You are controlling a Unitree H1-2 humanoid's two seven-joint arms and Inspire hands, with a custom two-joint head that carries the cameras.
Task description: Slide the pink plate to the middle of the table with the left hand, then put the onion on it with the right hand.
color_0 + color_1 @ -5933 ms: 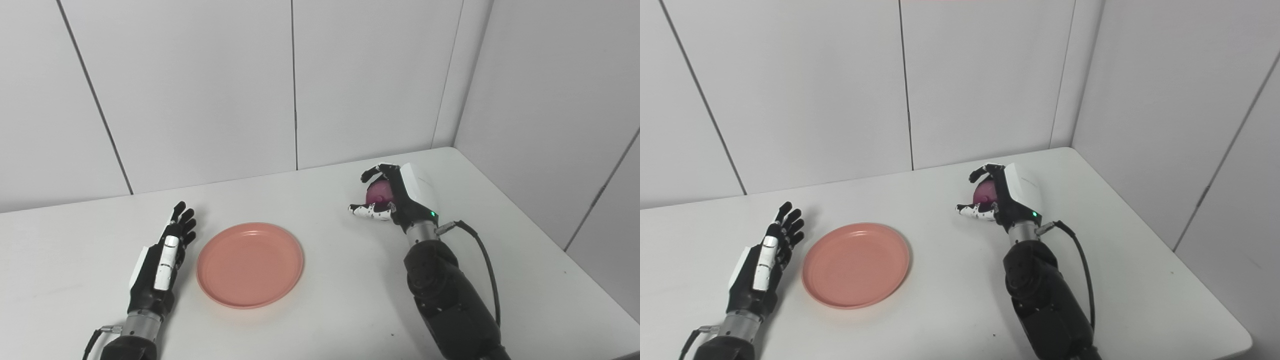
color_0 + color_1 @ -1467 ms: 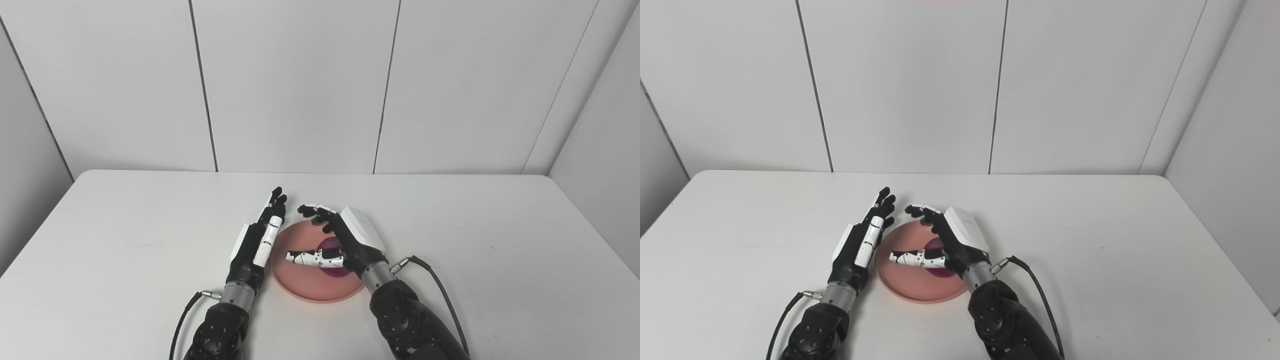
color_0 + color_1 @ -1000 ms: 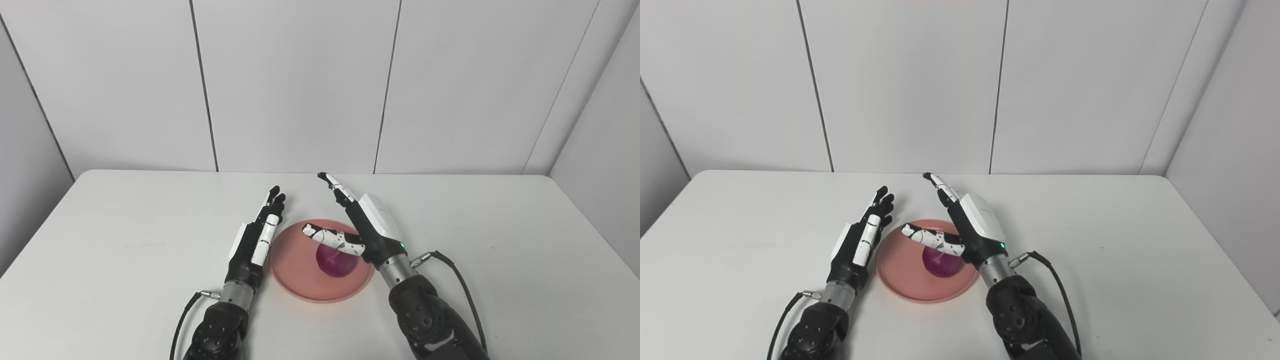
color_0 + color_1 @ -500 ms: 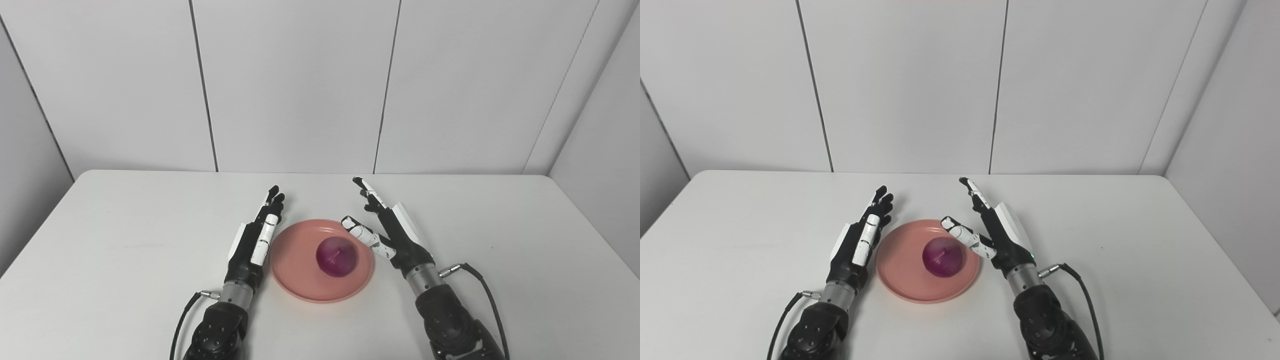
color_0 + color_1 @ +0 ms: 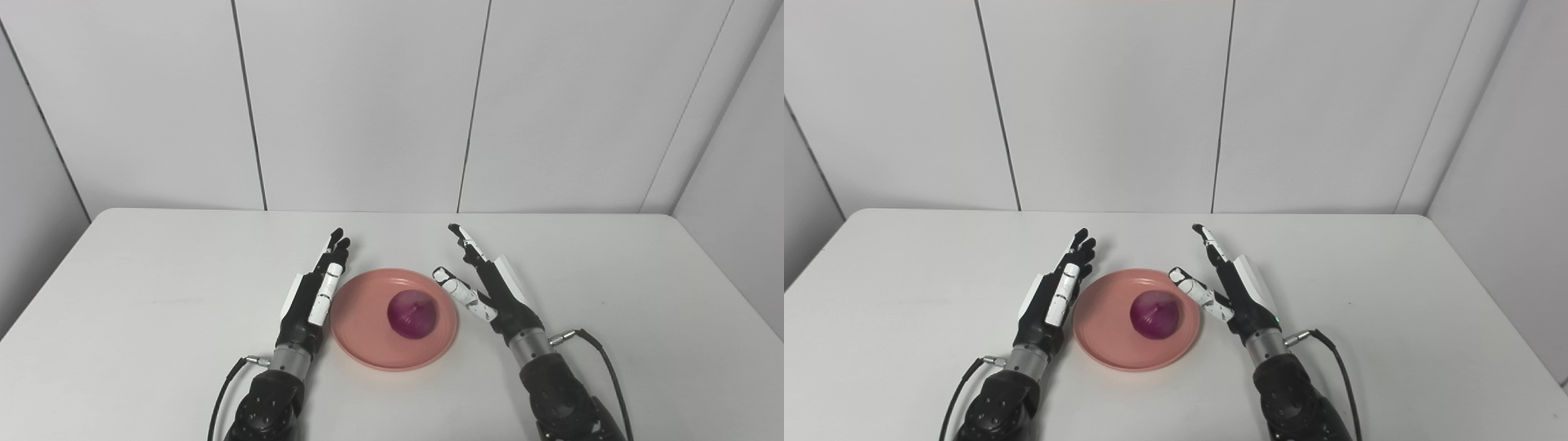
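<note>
Pink and round, the plate (image 5: pixel 367 343) lies flat on the white bench (image 5: pixel 153 306), between the two sets of fingers. The purple onion (image 5: pixel 412 314) sits on it, its tip facing up. The left hand (image 5: pixel 309 294) is just beside the plate, fingers (image 5: pixel 334 245) straight, holding nothing. The right hand (image 5: pixel 490 291) is spread wide and empty too. Plain white walls (image 5: pixel 361 104) stand behind.
</note>
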